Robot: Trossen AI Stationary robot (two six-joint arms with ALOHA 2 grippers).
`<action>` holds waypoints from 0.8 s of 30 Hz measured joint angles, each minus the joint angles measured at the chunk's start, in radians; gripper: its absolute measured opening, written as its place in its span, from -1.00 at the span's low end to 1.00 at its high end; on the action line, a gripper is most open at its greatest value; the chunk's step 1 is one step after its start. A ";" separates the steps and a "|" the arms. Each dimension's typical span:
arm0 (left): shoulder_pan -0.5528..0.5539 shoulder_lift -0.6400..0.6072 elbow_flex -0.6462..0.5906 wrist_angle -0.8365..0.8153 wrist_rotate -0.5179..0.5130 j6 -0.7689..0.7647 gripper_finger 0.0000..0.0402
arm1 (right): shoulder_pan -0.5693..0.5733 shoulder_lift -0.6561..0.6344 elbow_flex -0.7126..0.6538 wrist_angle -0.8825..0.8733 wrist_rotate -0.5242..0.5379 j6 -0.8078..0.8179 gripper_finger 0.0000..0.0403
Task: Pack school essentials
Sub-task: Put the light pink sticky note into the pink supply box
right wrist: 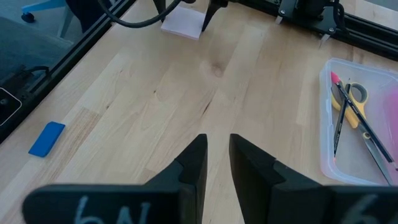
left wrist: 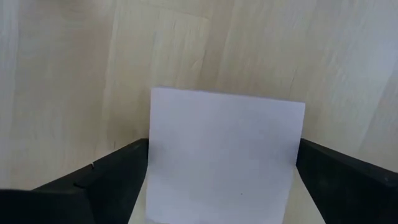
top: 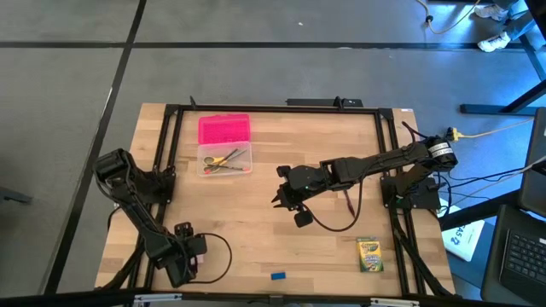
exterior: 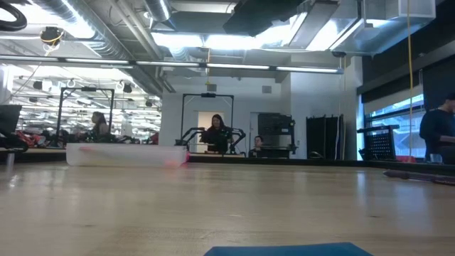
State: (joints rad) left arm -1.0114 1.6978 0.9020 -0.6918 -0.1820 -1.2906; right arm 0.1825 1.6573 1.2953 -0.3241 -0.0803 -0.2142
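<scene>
Presently on the wooden table [top: 256, 230]: one clear plastic box [top: 225, 160] near the far edge, holding the yellow-handled scissors [top: 223, 159] and thin pencils [right wrist: 339, 127], with its pink lid [top: 224, 130] lying just beyond it, touching or nearly so. One green-yellow crayon box [top: 369, 254] flat near the front right corner. One tiny blue eraser [top: 278, 275] at the front edge, roughly mid-width — also seen close up along the bottom of the low view. One pale square notepad [left wrist: 225, 152], flat on the wood at the front left, between the fingers of the left gripper [top: 177, 275]; those fingers are spread wide, one on each side of the pad, and whether they touch its edges cannot be told. Right gripper [top: 281, 198] — reached out over the middle of the table, above bare wood, its fingers [right wrist: 193, 165] drawn near together with only a narrow gap and nothing between them. Beyond the table, a workshop room with people seated at distant desks [exterior: 217, 131].
</scene>
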 joint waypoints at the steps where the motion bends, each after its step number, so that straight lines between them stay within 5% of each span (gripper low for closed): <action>1: 0.002 0.000 0.000 0.000 -0.005 -0.009 0.91 | 0.000 0.000 0.000 0.000 0.000 0.000 -0.65; 24: 0.023 0.003 -0.002 0.009 -0.056 -0.129 0.74 | 0.000 0.000 0.000 0.000 0.000 0.000 -0.65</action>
State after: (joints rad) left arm -0.9882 1.7008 0.8997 -0.6832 -0.2380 -1.4200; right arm 0.1825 1.6573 1.2953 -0.3237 -0.0803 -0.2142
